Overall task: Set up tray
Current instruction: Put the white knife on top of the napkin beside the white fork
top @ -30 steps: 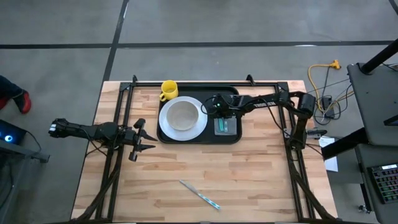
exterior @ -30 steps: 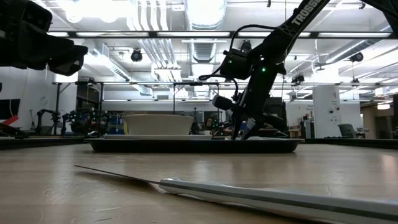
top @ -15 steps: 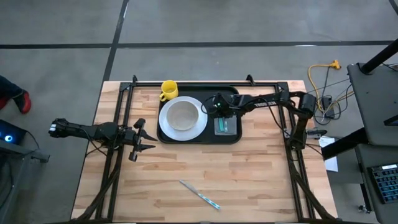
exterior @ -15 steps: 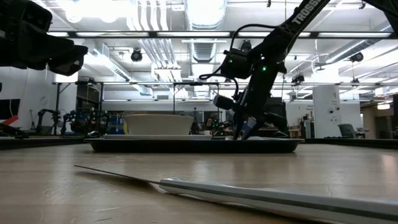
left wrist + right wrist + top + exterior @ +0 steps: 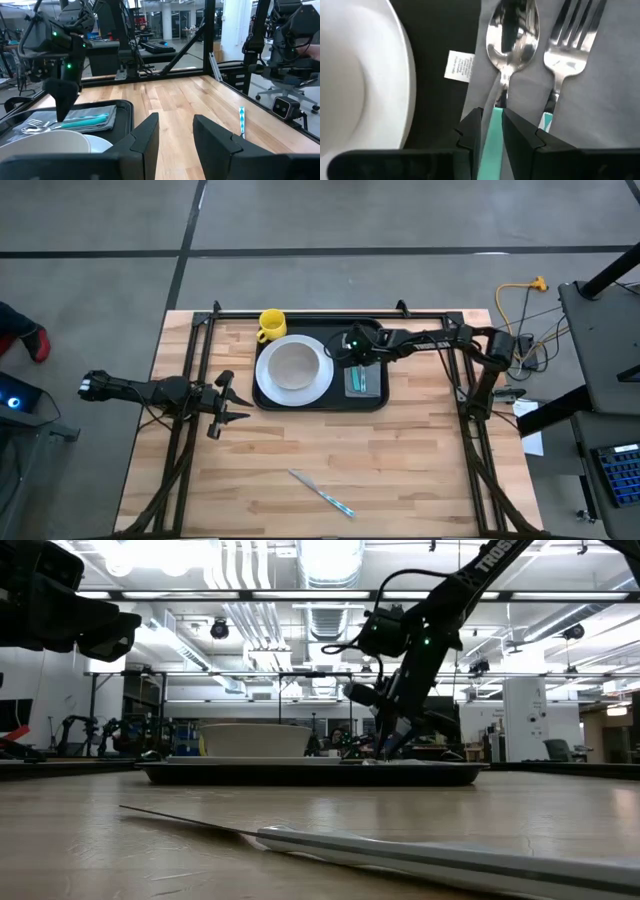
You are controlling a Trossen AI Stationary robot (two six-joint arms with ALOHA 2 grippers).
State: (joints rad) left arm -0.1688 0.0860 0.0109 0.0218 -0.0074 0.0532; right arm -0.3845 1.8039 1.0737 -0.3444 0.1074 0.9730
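Note:
The black tray [image 5: 371, 328] lies at the table's far middle. It carries a white plate [image 5: 322, 384] with a bowl [image 5: 293, 365], and a grey napkin [image 5: 365, 383]. A yellow mug [image 5: 270, 325] stands at the tray's far left corner. A spoon [image 5: 512, 25] and a fork [image 5: 572, 35], both teal-handled, lie side by side on the napkin [image 5: 610, 100]. My right gripper [image 5: 492, 132] hovers just above the spoon's handle, narrowly open, one finger on either side of it. My left gripper [image 5: 232, 402] waits open over the table's left part.
A teal-handled knife [image 5: 320, 492] lies on the wood near the table's near edge, seen close up in the low view [image 5: 400, 852]. Black frame rails run along the far edge and both sides. Bare wood stretches between the tray and the knife.
My right gripper has risen a little off the tray's napkin. The spoon and fork stay flat on the napkin.

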